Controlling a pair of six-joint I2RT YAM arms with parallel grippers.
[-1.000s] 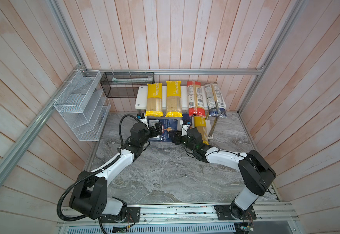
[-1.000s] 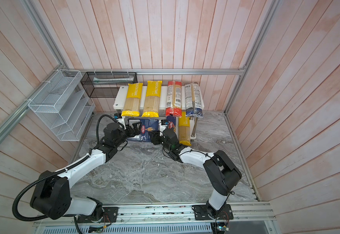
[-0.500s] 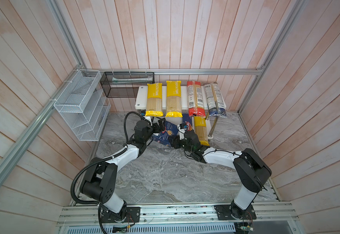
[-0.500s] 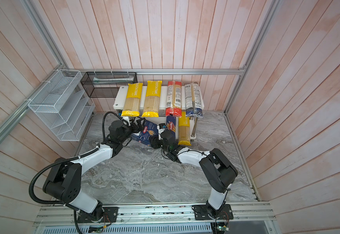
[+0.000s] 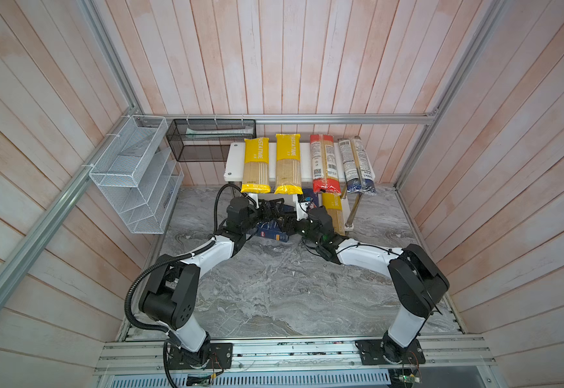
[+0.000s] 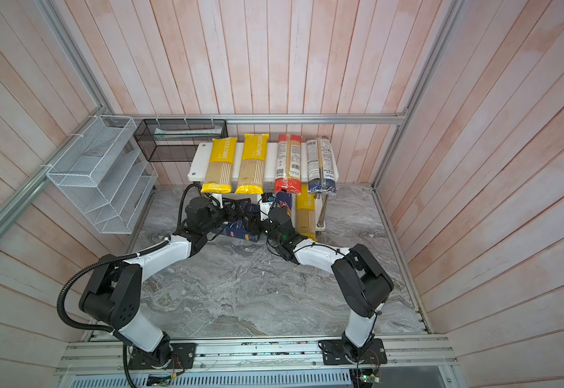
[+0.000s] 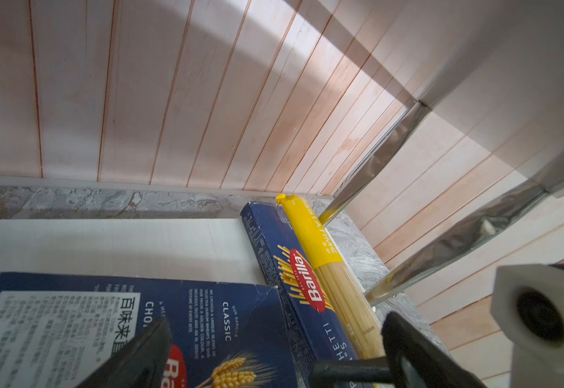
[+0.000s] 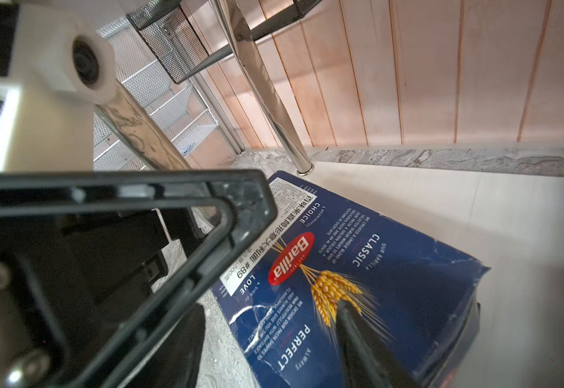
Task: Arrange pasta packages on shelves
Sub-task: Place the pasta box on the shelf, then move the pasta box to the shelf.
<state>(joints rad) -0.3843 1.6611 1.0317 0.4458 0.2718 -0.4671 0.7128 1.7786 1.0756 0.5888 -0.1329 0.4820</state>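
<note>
Two yellow bags (image 5: 256, 164) (image 5: 288, 161), a red-ended bag (image 5: 322, 164) and a dark-blue-ended bag (image 5: 356, 164) lie on the top shelf (image 5: 272, 158). On the lower shelf (image 7: 105, 245) a third yellow bag (image 7: 310, 235) lies beside a Barilla box (image 7: 294, 268). A second Barilla box (image 5: 272, 231) (image 8: 374, 268) lies askew, half on that shelf, its near end off the front edge. My left gripper (image 5: 272, 210) (image 7: 273, 336) is open over it. My right gripper (image 5: 289, 223) (image 8: 270, 309) is open, with one fingertip (image 8: 351, 322) on the box's face.
A white wire basket (image 5: 136, 174) hangs on the left wall and a black mesh basket (image 5: 211, 141) on the back wall beside the rack. Chrome legs (image 5: 354, 208) flank the lower shelf. Marble floor (image 5: 290, 285) spreads in front, with wooden walls on three sides.
Both grippers have drawn closer together at the loose Barilla box under the rack. The box has turned askew, its near end now sticking out in front.
</note>
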